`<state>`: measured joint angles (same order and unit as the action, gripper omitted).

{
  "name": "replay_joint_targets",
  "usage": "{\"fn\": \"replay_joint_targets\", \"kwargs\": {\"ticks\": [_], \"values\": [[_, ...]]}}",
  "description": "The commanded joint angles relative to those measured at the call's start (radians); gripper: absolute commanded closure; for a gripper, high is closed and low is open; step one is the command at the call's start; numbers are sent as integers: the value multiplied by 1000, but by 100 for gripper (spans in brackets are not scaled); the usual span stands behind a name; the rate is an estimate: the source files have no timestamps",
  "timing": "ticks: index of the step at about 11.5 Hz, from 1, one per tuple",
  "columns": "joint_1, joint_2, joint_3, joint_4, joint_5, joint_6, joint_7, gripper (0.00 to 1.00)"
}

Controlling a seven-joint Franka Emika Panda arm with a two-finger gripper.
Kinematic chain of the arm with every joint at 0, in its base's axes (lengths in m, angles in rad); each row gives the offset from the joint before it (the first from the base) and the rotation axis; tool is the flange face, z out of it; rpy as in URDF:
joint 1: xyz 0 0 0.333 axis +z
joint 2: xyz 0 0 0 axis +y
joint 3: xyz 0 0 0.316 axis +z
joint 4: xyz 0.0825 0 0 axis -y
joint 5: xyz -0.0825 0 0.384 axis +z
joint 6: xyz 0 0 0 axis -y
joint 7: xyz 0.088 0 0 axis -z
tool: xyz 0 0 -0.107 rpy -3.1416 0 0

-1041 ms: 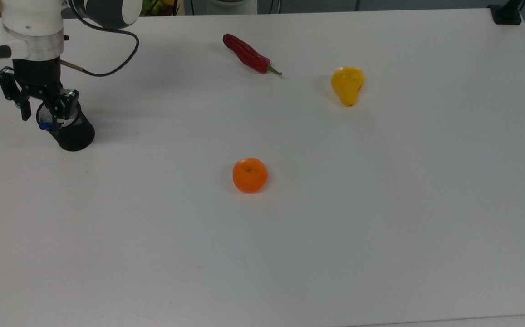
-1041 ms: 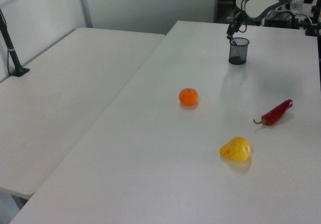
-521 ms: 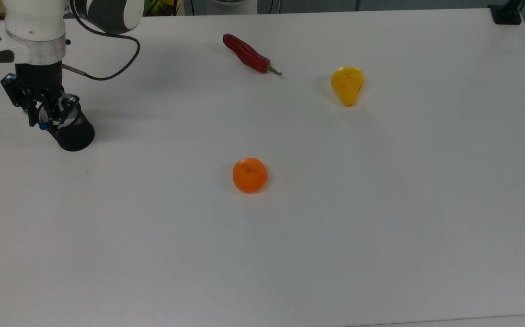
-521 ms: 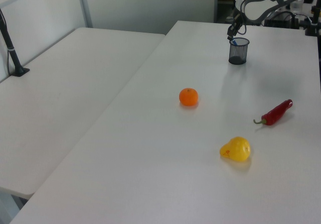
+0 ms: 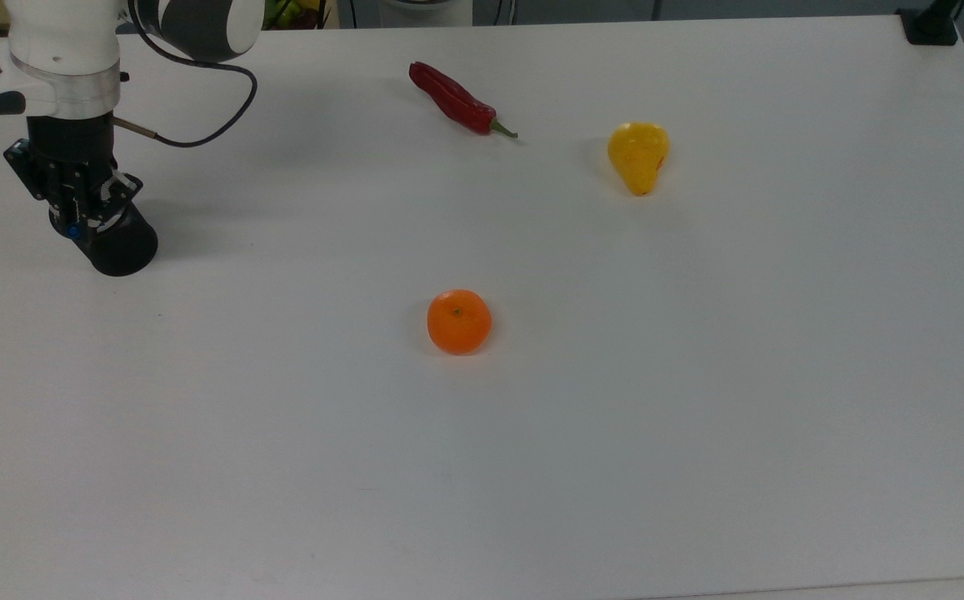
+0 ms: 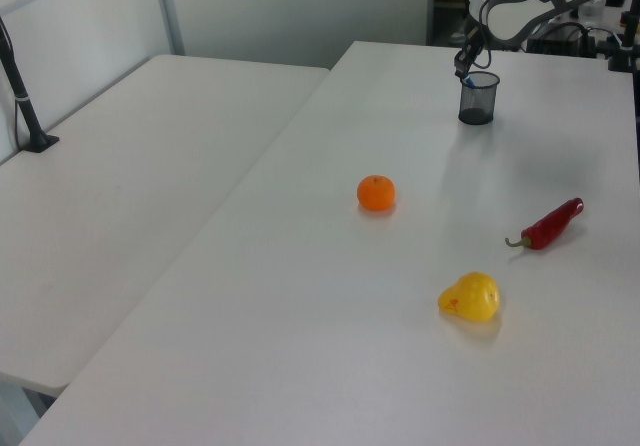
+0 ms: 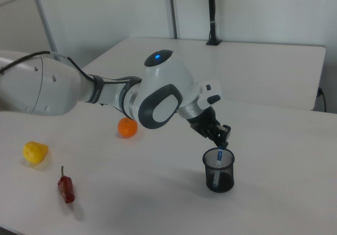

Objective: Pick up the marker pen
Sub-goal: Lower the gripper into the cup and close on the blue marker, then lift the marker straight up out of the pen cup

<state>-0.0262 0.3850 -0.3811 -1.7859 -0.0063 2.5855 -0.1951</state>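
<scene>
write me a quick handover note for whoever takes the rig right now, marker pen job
Gripper: fingers shut on the marker pen, at the top of the black mesh cup.
Marker pen: upright inside the cup, not lifted out.
Cup: near the top view's left table edge.
Orange, red chili and yellow pear lie apart from it.
Done: reach and grasp.
Left: lift the pen clear of the cup.

My top view looks steeply down on the broad white table (image 5: 698,417), with the black mesh pen cup (image 5: 119,246) at its upper left. My left view sits low and far from the cup (image 6: 477,99), looking along the table. My right view is closest to the cup (image 7: 218,169). All three share the round orange mandarin (image 5: 458,322).
</scene>
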Motion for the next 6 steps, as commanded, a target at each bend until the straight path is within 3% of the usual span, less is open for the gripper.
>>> {"fn": "replay_joint_targets", "kwargs": {"ticks": [1,6], "values": [[5,-29,-5,-18,-11,21,-24,97],[-3,-150,-5,-14,-6,8,-27,98]]}}
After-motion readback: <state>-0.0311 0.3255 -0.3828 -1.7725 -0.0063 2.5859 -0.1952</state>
